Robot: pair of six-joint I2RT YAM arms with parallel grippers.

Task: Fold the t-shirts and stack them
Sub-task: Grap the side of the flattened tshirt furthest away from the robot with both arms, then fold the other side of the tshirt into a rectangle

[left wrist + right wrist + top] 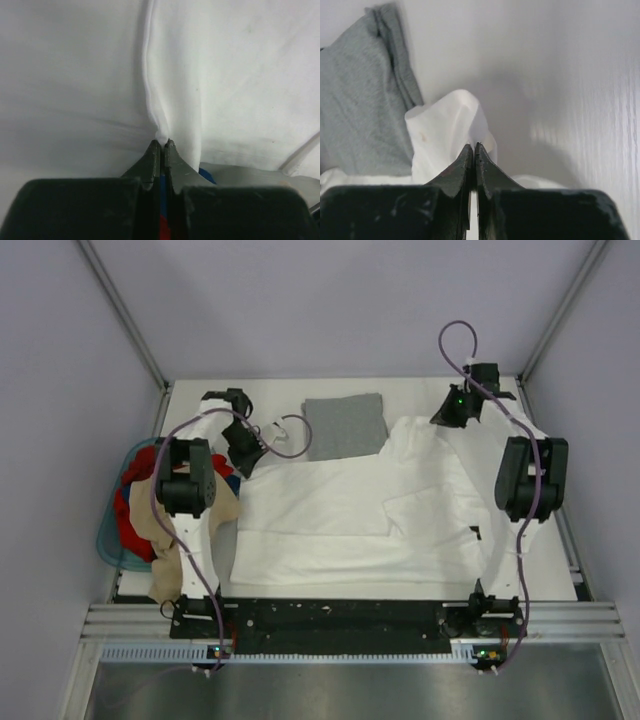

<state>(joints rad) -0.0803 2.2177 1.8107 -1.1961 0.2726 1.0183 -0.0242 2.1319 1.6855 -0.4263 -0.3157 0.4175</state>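
The white t-shirt [330,525] lies spread on the tabletop [280,392], its long axis running left to right. The left pincer [162,143] is closed on its far-left edge, and the right pincer [473,146] is closed on its far-right corner. The folded grey t-shirt [345,426] sits at far centre.

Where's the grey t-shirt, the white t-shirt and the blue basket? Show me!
grey t-shirt [345,426]: top view, middle of the folded square.
white t-shirt [320,515]: top view, flat middle of the spread cloth.
blue basket [104,538]: top view, its left rim.
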